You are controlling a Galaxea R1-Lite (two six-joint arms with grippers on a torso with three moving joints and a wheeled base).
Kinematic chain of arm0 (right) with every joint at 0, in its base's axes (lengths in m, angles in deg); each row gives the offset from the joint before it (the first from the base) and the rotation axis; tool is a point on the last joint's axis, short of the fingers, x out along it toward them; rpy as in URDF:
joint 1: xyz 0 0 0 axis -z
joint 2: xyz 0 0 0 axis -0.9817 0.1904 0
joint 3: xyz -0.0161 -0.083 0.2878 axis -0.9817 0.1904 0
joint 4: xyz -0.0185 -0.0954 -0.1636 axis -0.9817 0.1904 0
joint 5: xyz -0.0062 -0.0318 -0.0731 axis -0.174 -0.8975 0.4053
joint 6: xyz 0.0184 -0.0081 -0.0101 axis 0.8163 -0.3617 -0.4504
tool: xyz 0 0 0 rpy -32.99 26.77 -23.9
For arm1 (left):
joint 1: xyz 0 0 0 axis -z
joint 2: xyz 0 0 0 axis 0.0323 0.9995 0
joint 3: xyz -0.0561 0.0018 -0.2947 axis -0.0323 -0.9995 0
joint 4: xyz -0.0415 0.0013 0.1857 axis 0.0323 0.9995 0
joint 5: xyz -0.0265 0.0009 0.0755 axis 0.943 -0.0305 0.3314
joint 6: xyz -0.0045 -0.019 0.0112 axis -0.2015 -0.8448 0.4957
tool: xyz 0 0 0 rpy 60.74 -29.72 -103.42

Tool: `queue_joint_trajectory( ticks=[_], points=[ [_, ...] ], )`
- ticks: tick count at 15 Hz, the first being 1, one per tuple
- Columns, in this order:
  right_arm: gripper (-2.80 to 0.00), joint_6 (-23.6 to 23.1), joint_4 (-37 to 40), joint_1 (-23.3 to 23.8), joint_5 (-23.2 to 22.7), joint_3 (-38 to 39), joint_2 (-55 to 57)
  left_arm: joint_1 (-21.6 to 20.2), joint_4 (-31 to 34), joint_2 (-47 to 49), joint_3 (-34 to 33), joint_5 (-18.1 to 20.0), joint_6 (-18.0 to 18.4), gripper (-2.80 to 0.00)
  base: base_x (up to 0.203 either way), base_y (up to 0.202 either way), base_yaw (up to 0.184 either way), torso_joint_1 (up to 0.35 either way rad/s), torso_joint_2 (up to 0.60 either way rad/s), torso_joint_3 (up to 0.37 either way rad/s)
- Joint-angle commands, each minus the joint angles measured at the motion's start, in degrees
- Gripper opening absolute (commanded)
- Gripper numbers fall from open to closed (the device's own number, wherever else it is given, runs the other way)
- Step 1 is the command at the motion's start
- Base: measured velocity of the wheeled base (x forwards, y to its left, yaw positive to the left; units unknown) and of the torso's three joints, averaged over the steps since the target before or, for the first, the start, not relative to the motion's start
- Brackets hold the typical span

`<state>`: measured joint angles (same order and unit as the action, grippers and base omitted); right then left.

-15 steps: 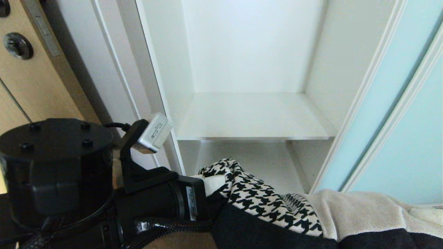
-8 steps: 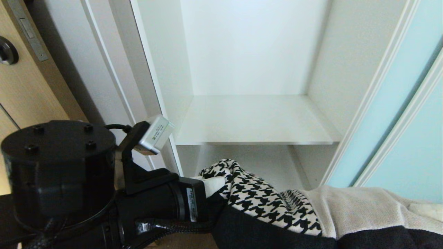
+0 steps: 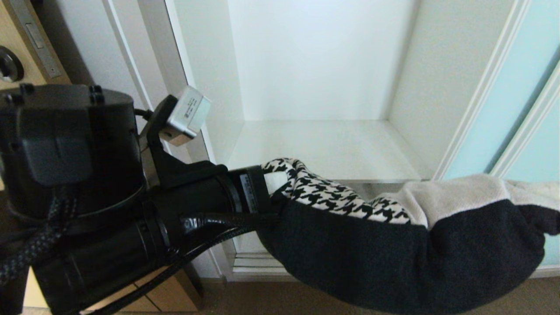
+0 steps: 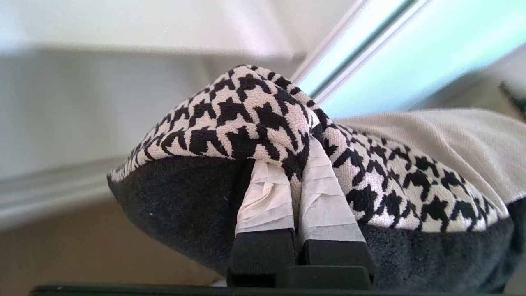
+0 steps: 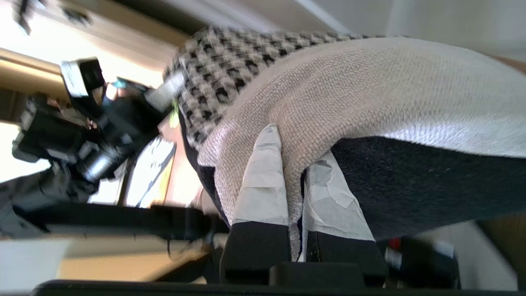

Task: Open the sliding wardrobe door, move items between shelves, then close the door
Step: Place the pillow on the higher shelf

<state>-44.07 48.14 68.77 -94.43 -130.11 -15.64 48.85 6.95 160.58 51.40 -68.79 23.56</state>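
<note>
Cushion (image 3: pixel 393 245) pinched by left gripper (image 4: pixel 294 164), right gripper (image 5: pixel 294 164), before shelf (image 3: pixel 323 148)

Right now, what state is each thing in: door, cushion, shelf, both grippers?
sliding wardrobe door: slid open to the right.
cushion: held in the air at both ends, in front of the shelf edge.
shelf: bare.
left gripper: shut on the cushion's houndstooth corner.
right gripper: shut on the cushion's cream edge.
</note>
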Motion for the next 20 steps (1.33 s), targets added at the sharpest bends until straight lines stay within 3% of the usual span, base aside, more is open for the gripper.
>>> queue_joint_trajectory(
  ticks=[1,5,12,15,17,20],
  points=[
    [-2.80,0.04,0.19,-0.05,0.53,-7.22,6.08,-1.80,-0.09,0.50,3.87,0.16,0.39,-2.80,0.000,0.000,0.000,0.000,0.00,0.000],
    [-2.80,-1.91,-0.01,-0.11,2.15,-19.42,14.67,-5.88,0.04,2.78,12.16,0.28,3.44,-2.80,0.000,0.000,0.000,0.000,0.00,0.000],
    [-2.80,-2.37,-0.05,0.11,4.89,-41.25,30.97,-14.72,0.05,13.37,28.86,0.42,5.13,-2.80,0.000,0.000,0.000,0.000,0.00,0.000],
    [-2.80,-4.37,-0.27,0.22,5.94,-49.30,38.52,-17.92,-0.08,18.43,33.10,0.41,5.90,-2.80,0.000,0.000,0.000,0.000,0.00,0.000],
    [-2.80,-6.22,-2.78,0.20,6.87,-50.85,43.13,-19.57,-1.50,21.60,34.57,0.38,6.04,-2.80,0.000,0.000,0.000,0.000,0.00,0.000],
    [-2.80,-7.40,-9.62,0.26,10.07,-50.88,49.89,-21.51,-9.32,27.55,34.85,0.30,6.41,-2.80,0.000,0.000,0.000,0.000,0.00,0.000]
  ],
)
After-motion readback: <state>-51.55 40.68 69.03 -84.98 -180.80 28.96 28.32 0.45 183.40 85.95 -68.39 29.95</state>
